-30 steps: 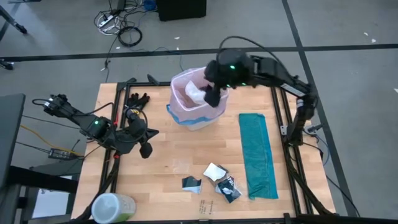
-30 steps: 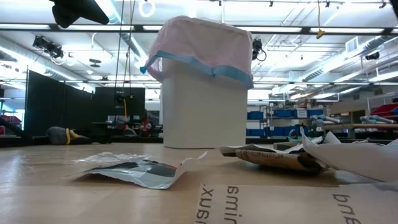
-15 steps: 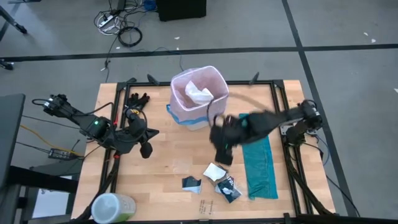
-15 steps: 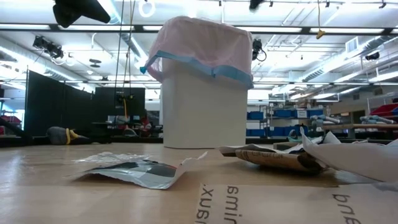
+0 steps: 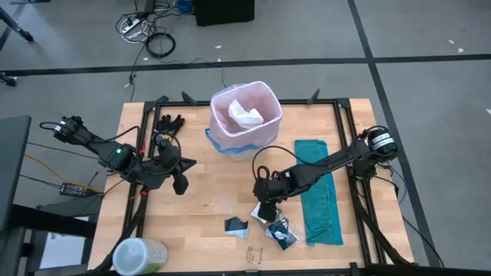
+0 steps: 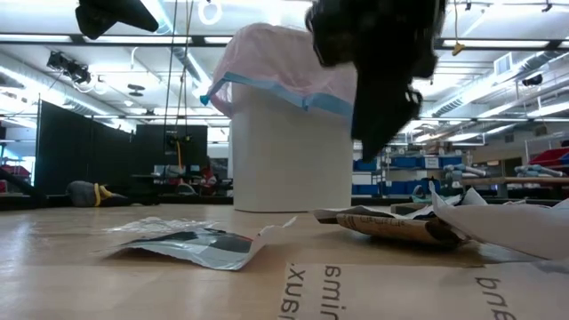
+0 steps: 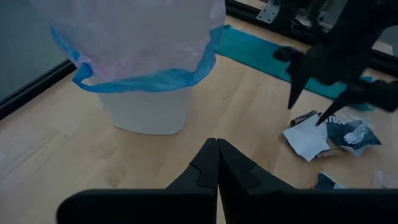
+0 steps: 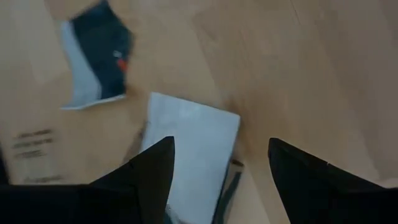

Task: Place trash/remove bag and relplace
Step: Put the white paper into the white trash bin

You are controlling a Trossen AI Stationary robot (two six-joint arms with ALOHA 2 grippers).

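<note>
Risk: the white scrap (image 5: 264,211) lies flat on the counter (image 5: 207,207) near its front edge. In my judgement open fingertips coming down on it could slide it aside or scrape the wood rather than get under it. It also touches the crumpled packet (image 5: 281,232), so a grip could drag both or pinch only a corner and let it fall on the way to the bin.
Right pincer (image 5: 266,205): part open and holding nothing. It hangs just above the white scrap, and the right wrist view shows that scrap (image 8: 189,155) between the two fingertips (image 8: 149,168). I cannot tell whether they touch it.
Trash, front: the white scrap, the crumpled packet and a black-and-white packet (image 5: 236,225) lie close together near the front edge, middle.
Green bag (image 5: 318,190): folded flat along the right edge, partly under the right arm.
Left pincer (image 5: 181,184): shut and empty, waiting over the left edge.
Bin (image 5: 244,121): stands at the back edge, middle, lined with the bag (image 5: 230,142), whose blue band folds over the rim.
Trash, binned: one crumpled white paper (image 5: 245,115) already lies inside the bag.
Stage: trash is part cleared. At least four scraps remain, and the bag is not yet pulled.
</note>
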